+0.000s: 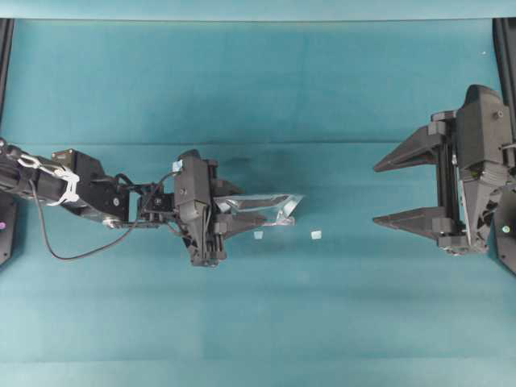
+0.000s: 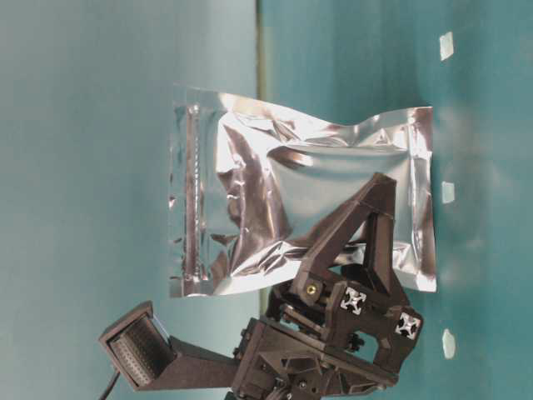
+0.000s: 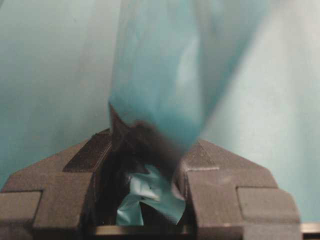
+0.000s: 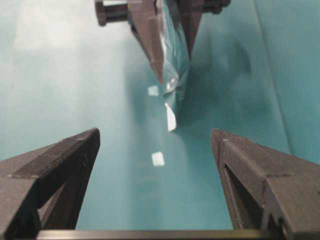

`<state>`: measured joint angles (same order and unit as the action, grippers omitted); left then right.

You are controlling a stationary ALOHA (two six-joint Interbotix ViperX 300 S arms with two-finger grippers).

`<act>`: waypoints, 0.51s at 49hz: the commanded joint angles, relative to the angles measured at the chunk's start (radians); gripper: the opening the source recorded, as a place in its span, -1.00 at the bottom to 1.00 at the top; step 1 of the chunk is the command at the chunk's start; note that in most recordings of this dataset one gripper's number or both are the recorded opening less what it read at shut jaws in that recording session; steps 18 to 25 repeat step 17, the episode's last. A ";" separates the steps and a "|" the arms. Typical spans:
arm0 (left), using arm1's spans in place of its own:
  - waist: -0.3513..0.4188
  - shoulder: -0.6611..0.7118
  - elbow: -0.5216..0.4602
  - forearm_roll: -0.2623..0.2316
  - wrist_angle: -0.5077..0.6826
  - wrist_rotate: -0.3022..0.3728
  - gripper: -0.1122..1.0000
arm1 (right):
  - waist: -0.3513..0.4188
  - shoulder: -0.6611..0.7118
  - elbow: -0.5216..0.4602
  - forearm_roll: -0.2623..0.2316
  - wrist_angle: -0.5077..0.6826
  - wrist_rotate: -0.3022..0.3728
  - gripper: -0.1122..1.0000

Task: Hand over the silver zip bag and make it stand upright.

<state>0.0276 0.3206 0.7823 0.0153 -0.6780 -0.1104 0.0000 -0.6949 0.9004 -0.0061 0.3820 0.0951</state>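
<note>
Silver zip bag (image 1: 262, 206) is pinched edge-on between the closed fingers of the left gripper (image 1: 230, 216). Right gripper (image 1: 380, 193) is held wide open, empty, well apart.

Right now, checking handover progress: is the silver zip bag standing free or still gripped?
Still gripped: the left gripper is clamped on the silver zip bag; the right gripper waits open, apart.

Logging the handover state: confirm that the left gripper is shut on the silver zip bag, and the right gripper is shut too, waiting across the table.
One thing is wrong: the right gripper is open, not shut. The overhead view shows its fingers spread wide, and its own wrist view shows nothing between them. The rest holds: the left gripper is shut on the silver zip bag, and the right gripper sits across the table.
</note>
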 commanded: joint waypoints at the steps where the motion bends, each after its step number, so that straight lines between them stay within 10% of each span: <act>1: -0.015 -0.002 0.005 0.003 0.005 -0.002 -0.38 | 0.002 -0.005 -0.006 0.005 -0.009 0.011 0.93; 25: -0.015 -0.002 0.003 0.003 0.006 -0.002 -0.38 | 0.002 -0.006 -0.002 0.005 -0.009 0.034 0.93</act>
